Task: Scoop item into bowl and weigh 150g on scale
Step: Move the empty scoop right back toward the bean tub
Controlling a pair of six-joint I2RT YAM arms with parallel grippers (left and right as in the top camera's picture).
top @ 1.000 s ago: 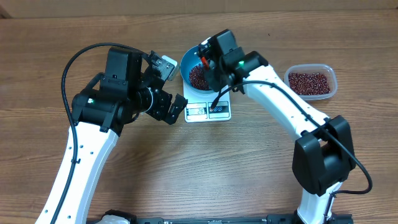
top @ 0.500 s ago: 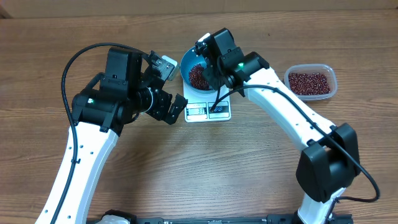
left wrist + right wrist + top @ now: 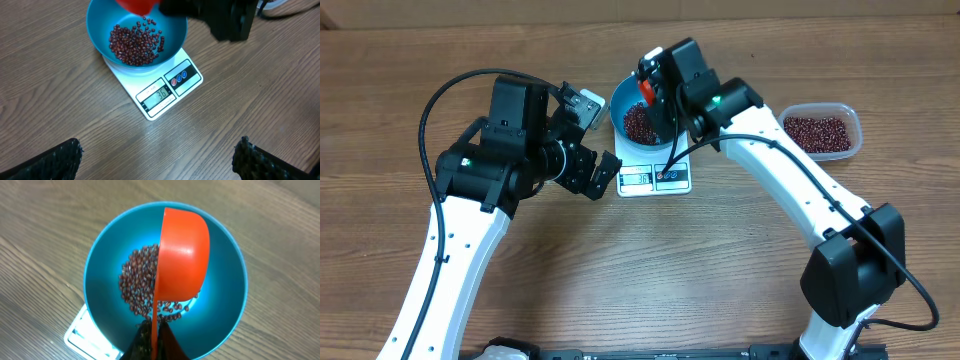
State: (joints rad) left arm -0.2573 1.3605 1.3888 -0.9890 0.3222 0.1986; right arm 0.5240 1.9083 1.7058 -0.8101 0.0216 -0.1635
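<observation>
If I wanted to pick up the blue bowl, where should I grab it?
Probably pinch the thin rim of the bowl at its bare left edge, coming from above. It looks round and wide, and the scoop hangs over the far side.

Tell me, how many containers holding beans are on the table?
2. One is the blue bowl, sitting on the white scale mid-table; the other is the clear tub, standing apart farther right. None seems hidden.

The bowl [image 3: 619, 104] sits on the scale [image 3: 655, 180] on the counter [image 3: 720, 260], beans [image 3: 638, 124] in it, the scoop [image 3: 646, 88] over it; a tub [image 3: 820, 133] lies well apart to the right.
</observation>
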